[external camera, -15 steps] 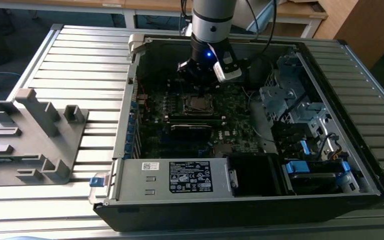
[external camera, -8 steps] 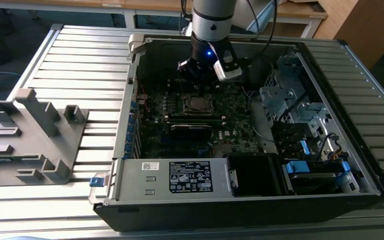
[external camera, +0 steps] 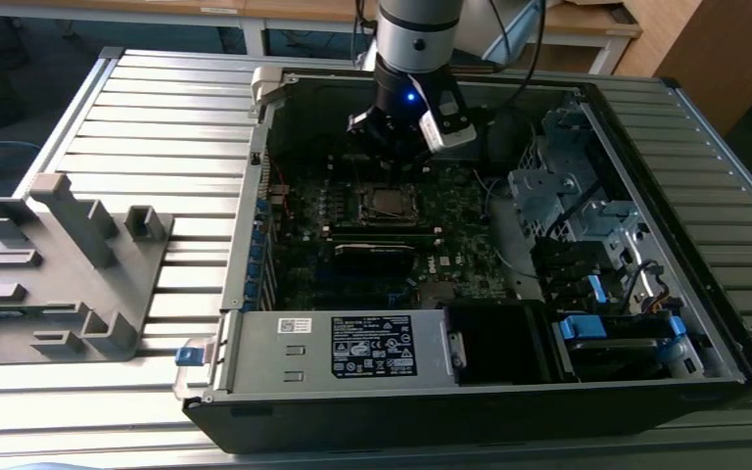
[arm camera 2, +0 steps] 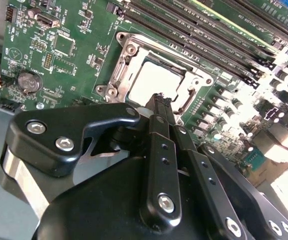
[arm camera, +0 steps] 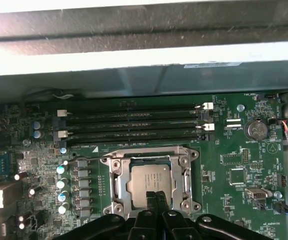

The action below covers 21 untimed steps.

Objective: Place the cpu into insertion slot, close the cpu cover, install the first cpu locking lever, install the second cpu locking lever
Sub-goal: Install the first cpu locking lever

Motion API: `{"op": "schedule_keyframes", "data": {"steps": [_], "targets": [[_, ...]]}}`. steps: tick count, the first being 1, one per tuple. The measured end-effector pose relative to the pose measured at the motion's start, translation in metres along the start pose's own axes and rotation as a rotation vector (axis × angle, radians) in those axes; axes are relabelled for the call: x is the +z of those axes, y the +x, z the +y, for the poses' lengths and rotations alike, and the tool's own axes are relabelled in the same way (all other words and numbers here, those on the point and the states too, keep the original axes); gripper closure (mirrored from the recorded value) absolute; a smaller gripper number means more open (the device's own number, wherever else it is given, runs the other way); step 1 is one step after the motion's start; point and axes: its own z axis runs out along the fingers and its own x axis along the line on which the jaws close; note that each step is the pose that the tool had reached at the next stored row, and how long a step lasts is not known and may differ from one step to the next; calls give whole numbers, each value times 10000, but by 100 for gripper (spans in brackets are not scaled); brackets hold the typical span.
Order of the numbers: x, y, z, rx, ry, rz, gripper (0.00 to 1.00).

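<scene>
We find the computer case (external camera: 248, 257) holding the motherboard (arm camera: 244, 150); the cpu (arm camera: 151, 181) lies in its socket, cpu cover (arm camera: 114, 175) down. The end effector (arm camera: 157, 196), closed and empty, sits at the socket's twelve o'clock in the exterior view.

clear: above flat cpu cover (arm camera: 114, 182) | blocked: drive cage (external camera: 572, 186) exterior view's right, power supply (external camera: 350, 348) lower centre, case wall (external camera: 251, 196) left | gripper (external camera: 399, 166) hangs over cover

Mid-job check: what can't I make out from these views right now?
- Socket: edge nearest the gripper hidden behind it in both wrist views.
- Locking levers: too thin to pick out from the frame, exterior view.
- cpu and cpu cover in the exterior view: too small to judge seating.
</scene>
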Motion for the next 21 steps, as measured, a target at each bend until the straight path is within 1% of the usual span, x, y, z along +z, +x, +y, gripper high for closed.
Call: {"op": "schedule_keyframes", "data": {"steps": [2, 5, 21], "targets": [[-27, 0, 0, 0, 0, 0, 90], [-50, 0, 0, -1, 1, 0, 90], [-54, 16, -1, -1, 0, 0, 90]]}}
